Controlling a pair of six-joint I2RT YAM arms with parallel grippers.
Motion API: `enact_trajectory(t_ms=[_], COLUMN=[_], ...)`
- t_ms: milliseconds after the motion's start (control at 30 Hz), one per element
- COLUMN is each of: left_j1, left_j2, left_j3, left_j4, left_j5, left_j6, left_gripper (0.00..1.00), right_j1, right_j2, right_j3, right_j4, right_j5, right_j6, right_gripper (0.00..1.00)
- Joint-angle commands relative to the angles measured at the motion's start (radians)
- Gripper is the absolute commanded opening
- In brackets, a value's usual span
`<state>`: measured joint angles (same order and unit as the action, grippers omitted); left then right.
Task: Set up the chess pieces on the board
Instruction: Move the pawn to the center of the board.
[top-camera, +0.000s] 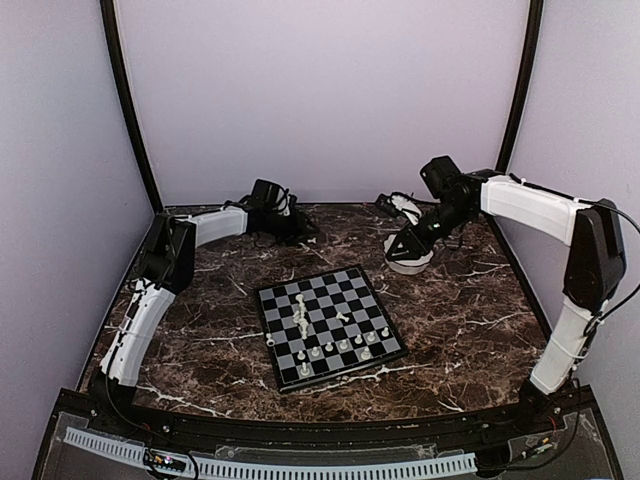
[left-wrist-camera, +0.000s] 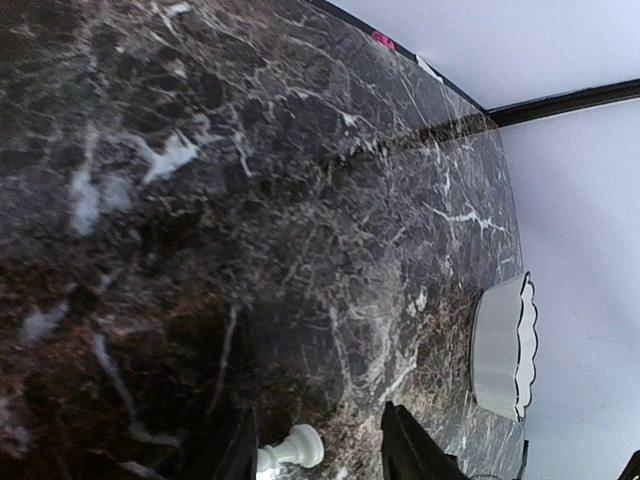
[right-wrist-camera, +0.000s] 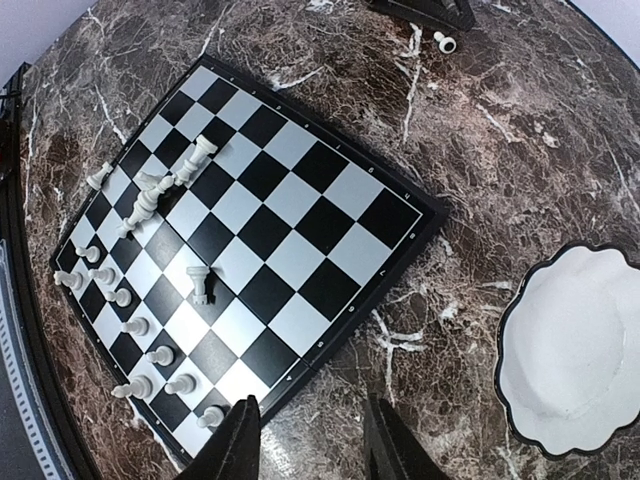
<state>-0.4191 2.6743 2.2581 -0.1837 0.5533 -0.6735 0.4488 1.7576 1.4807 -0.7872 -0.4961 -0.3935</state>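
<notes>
The board (top-camera: 330, 325) lies skewed in the middle of the table. A row of small white pawns (right-wrist-camera: 150, 355) stands along its near edge, and several chess pieces (right-wrist-camera: 165, 185) lie toppled further in, with a rook (right-wrist-camera: 200, 283) lying apart from them. My left gripper (left-wrist-camera: 315, 455) is low over the marble at the back left (top-camera: 288, 226). It is open, and a fallen white pawn (left-wrist-camera: 292, 448) lies between its fingers, close against the left one. My right gripper (right-wrist-camera: 312, 445) hangs open and empty over bare marble between the board's corner and the bowl.
A white scalloped bowl (right-wrist-camera: 565, 350) with a black rim sits at the back right, empty inside, just beside my right gripper (top-camera: 405, 247). One small piece (top-camera: 269, 341) sits at the board's left edge. Purple walls close the back and sides.
</notes>
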Motion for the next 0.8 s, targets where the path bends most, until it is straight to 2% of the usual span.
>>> enact_trajectory(t_ms=[0, 133, 333, 633, 767], left_j1=[-0.022, -0.032, -0.032, -0.044, -0.049], left_j2=[-0.003, -0.015, -0.01, 0.001, -0.025], left_j3=[-0.028, -0.05, -0.026, -0.03, -0.073], left_j4=[-0.029, -0.006, 0.023, 0.086, 0.115], left_j5=[0.041, 0.059, 0.067, 0.111, 0.124], left_j6=[0.016, 0.001, -0.014, -0.056, -0.078], left_gripper=[0.44, 0.44, 0.44, 0.44, 0.44], right_j1=[-0.001, -0.001, -0.005, -0.003, 0.013], right_j2=[-0.039, 0.02, 0.225, 0.449, 0.504], right_j3=[0.004, 0.081, 0.311, 0.536, 0.577], right_j4=[0.007, -0.007, -0.075, -0.088, -0.069], right_j5=[0.024, 0.043, 0.053, 0.017, 0.014], right_j6=[-0.029, -0.108, -0.221, -0.235, -0.233], right_gripper=[0.37, 0.36, 0.34, 0.32, 0.31])
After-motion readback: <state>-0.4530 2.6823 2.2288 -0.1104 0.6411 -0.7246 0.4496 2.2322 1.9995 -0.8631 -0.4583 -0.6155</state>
